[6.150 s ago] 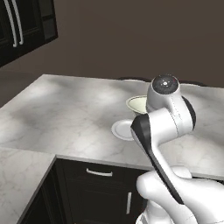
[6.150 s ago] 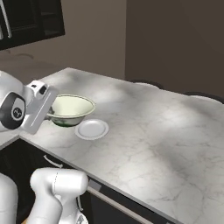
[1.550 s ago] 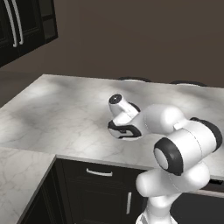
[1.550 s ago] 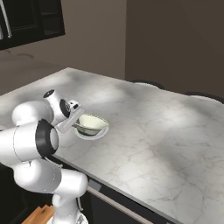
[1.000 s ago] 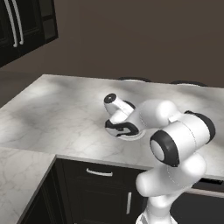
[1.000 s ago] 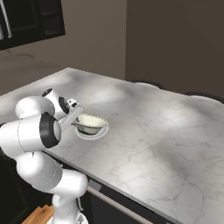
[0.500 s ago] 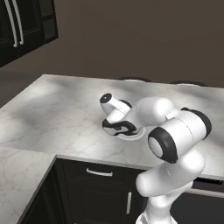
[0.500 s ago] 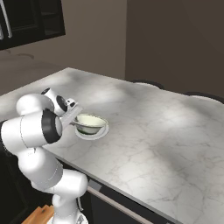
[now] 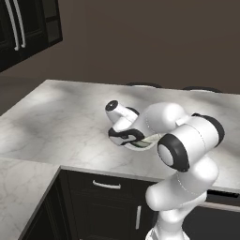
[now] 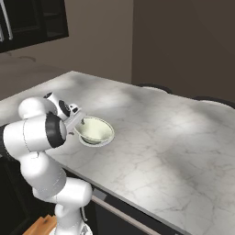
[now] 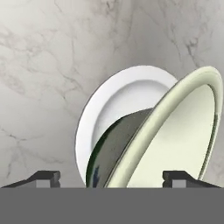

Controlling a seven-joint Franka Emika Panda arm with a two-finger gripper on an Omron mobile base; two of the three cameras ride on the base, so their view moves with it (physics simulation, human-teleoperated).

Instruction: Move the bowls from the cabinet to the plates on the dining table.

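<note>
- The cream bowl [image 10: 95, 129] with the green band low on its side is being seated on the white plate [image 11: 114, 103] on the marble bench [image 10: 170, 137], near the bench's front edge.
- In the hand view the fingers [image 11: 43, 178] are being shown spread wide, one tip on each side of the bowl's rim, with neither pad seen pressing on it; the bowl is judged released.
- In that view the bowl is being seen off-centre on the plate, its rim lying at a slant across the frame; whether this is true tilt or the roll of the camera cannot be told.
- Risk: the rim is lying between the spread fingers, so a sideways or twisting withdrawal is likely to catch it, dragging the bowl off the plate or sliding the plate along the bench.
- Risk: the wrist is hanging close over the bowl in the base views, so any downward drift is likely to knock it.
- The wall cabinet [image 9: 21, 28] is standing well apart, up to the left.
</note>
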